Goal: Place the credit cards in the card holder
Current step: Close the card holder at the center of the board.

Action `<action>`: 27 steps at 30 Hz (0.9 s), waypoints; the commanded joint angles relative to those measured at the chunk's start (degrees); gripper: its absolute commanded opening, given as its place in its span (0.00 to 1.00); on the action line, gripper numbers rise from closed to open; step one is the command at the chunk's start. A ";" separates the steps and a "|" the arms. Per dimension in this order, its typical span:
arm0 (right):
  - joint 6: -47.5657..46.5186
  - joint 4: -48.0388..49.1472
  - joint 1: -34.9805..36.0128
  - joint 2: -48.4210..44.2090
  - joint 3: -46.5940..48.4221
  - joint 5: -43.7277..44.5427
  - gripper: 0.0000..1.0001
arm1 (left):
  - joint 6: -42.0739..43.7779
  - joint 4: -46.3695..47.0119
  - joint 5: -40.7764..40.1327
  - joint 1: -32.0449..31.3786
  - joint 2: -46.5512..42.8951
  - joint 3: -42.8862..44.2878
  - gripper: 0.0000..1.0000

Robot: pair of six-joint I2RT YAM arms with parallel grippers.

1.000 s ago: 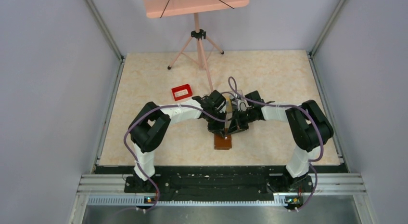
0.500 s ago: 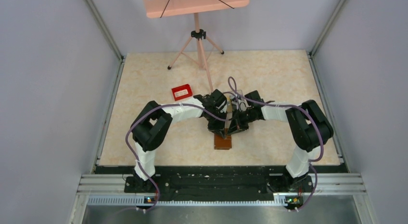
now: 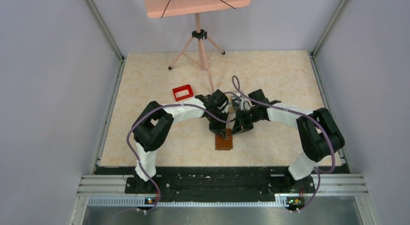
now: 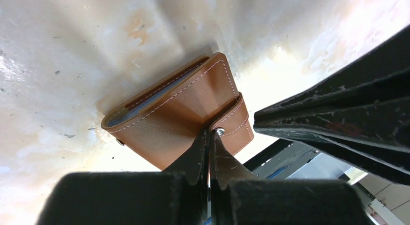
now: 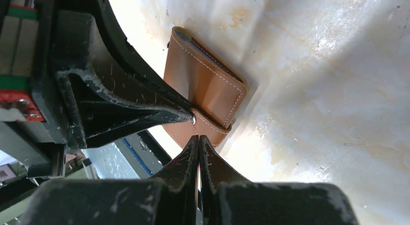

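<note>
The card holder [image 3: 224, 142] is a brown leather wallet lying folded on the table between the two arms. Its strap and metal snap [image 4: 220, 131] show clearly in the left wrist view. A thin bluish edge, probably credit cards [image 4: 145, 105], shows inside the card holder's [image 4: 169, 113] open side. My left gripper [image 4: 209, 134] is shut, its tips pressing on the strap by the snap. My right gripper [image 5: 198, 137] is shut with nothing between its fingers, its tips at the strap end of the card holder [image 5: 205, 84]. In the top view both grippers, left [image 3: 223, 133] and right [image 3: 236, 130], meet over the holder's far end.
A small red tray [image 3: 183, 93] sits on the table behind the left arm. A pink tripod [image 3: 198, 46] stands at the back carrying a pink board [image 3: 196, 2]. Metal rails [image 3: 222, 184] run along the near edge.
The right arm's elbow has swung outward to the right and its gripper has shifted slightly over the holder. The left arm has barely moved. Both grippers stay shut.
</note>
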 commanded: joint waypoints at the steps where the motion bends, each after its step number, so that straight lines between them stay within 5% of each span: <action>1: -2.42 -0.16 1.07 -2.33 -0.50 -1.80 0.00 | 1.65 -1.08 -5.05 0.28 1.37 1.48 0.00; 16: -0.25 4.54 4.15 2.73 0.76 -3.15 0.00 | 2.76 -3.02 -5.85 -0.60 3.04 2.34 0.00; 27: -0.51 2.03 5.99 5.37 1.95 4.91 0.00 | 3.65 -5.31 -7.52 -1.35 4.91 3.71 0.00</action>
